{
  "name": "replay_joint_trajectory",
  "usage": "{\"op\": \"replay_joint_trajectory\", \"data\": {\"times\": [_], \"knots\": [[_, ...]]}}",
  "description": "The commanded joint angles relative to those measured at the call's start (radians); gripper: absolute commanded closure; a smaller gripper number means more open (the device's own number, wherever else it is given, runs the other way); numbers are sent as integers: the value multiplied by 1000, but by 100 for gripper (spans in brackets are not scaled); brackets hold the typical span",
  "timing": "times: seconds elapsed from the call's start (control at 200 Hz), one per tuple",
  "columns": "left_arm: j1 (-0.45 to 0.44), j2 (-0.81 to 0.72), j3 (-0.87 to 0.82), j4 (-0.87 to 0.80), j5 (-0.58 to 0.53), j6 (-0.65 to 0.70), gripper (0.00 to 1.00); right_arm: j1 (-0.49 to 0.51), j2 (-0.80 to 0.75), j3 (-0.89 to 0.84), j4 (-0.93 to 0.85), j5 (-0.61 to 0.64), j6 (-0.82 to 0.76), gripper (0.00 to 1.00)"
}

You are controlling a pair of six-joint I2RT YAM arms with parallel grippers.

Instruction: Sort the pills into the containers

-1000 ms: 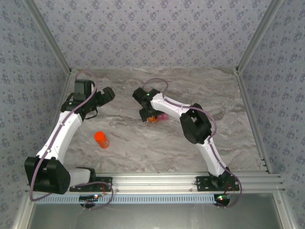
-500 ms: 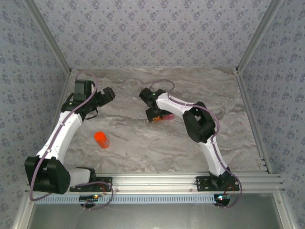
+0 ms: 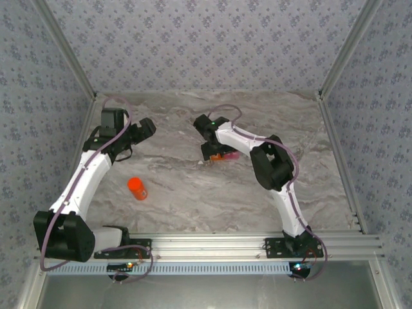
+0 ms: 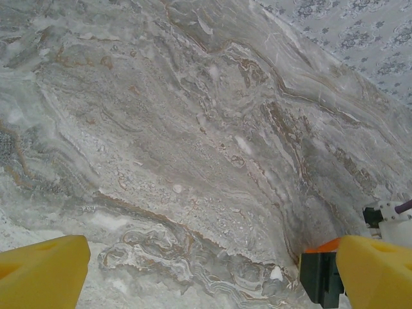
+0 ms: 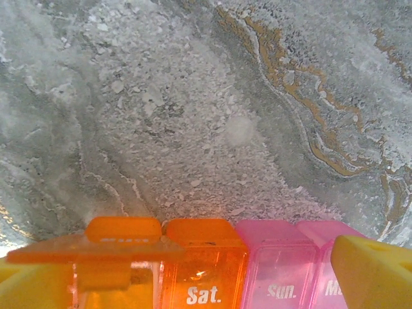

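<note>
The pill box (image 5: 270, 277) is seen along the right wrist view's bottom edge, between the widely spread fingers of the right gripper (image 5: 199, 283); contact cannot be told. The left gripper (image 4: 206, 270) is held wide open, empty.

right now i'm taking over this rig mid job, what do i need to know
left claw: open, empty, over bare table at the far left.
right claw: open, its fingers either side of the pill box mid-table; can't tell if they touch it.
orange bottle: on the table by the left arm, apart from both claws.
done: can't tell whether any pills are in the pill box yet.
left to do: get the pills into its orange and pink halves.
</note>
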Motion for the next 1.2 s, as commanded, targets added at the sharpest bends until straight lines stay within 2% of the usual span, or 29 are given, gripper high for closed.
{"op": "replay_joint_trajectory", "data": {"times": [0.0, 0.365, 0.54, 0.725, 0.86, 1.004, 1.199], "knots": [[2, -4, -5, 14, 18, -12, 2, -3, -34, 7, 2, -32, 9, 1], [6, 18, 11, 6, -21, 11, 2, 30, -173, 37, 39, -72, -25, 1], [38, 57, 62, -7, -38, 42, 2, 84, -231, 39, 67, -114, -46, 1], [129, 105, 110, -8, -7, 50, 2, 179, -244, 72, 89, -200, -70, 1], [192, 131, 134, -11, 20, 58, 2, 258, -219, 135, 95, -307, -98, 1], [274, 148, 136, -2, 55, 60, 2, 342, -142, 267, 49, -394, -130, 1], [391, 160, 120, 21, 133, 28, 2, 425, 6, 481, -64, -409, -160, 2]]}}
